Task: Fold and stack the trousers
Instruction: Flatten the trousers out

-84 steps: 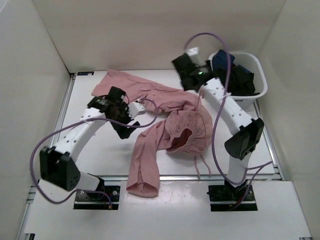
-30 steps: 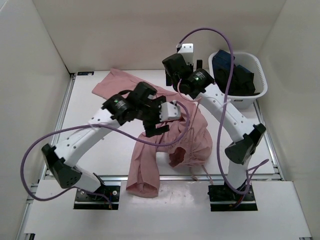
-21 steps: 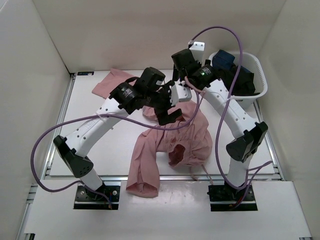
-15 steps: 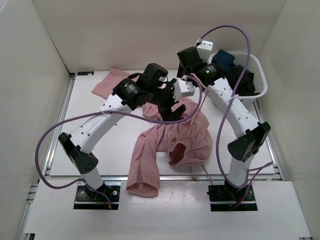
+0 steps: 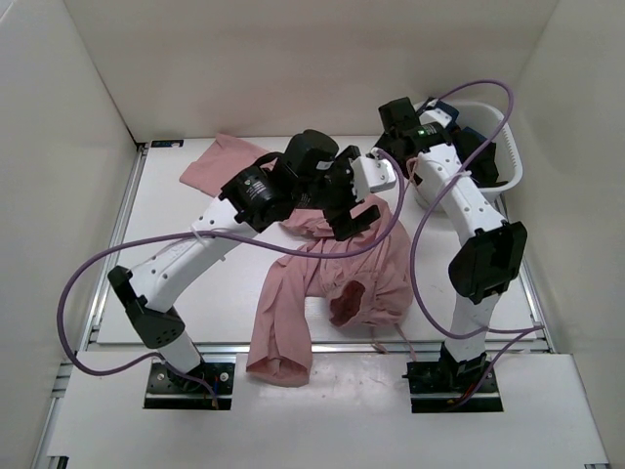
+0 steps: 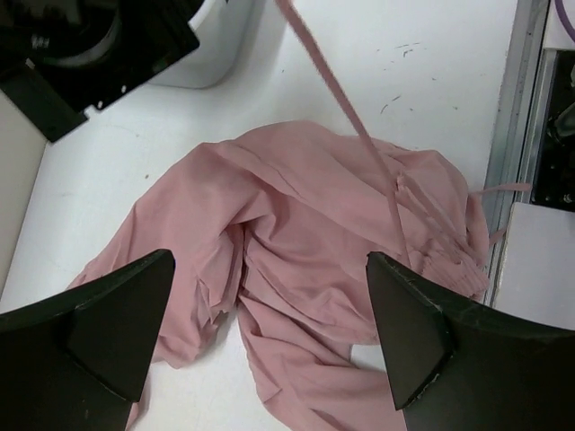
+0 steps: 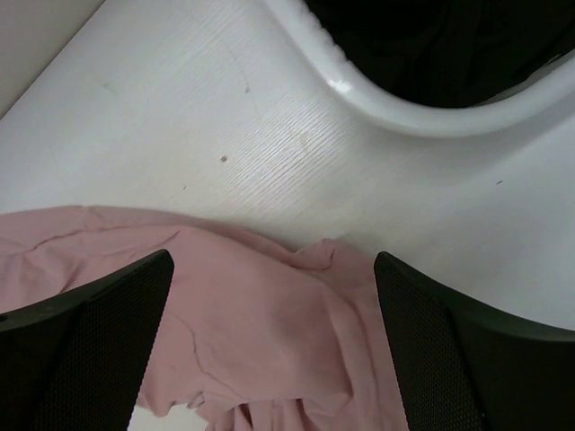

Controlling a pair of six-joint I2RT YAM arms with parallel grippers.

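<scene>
Crumpled dusty-pink thin fabric trousers lie on white bench; left fingers wide open above them, empty; right fingers wide open, empty, near white plastic basket

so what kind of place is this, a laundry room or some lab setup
Probably a robot lab test cell: plain white walls box in the table, and a left arm and right arm are bolted at its near edge.
</scene>
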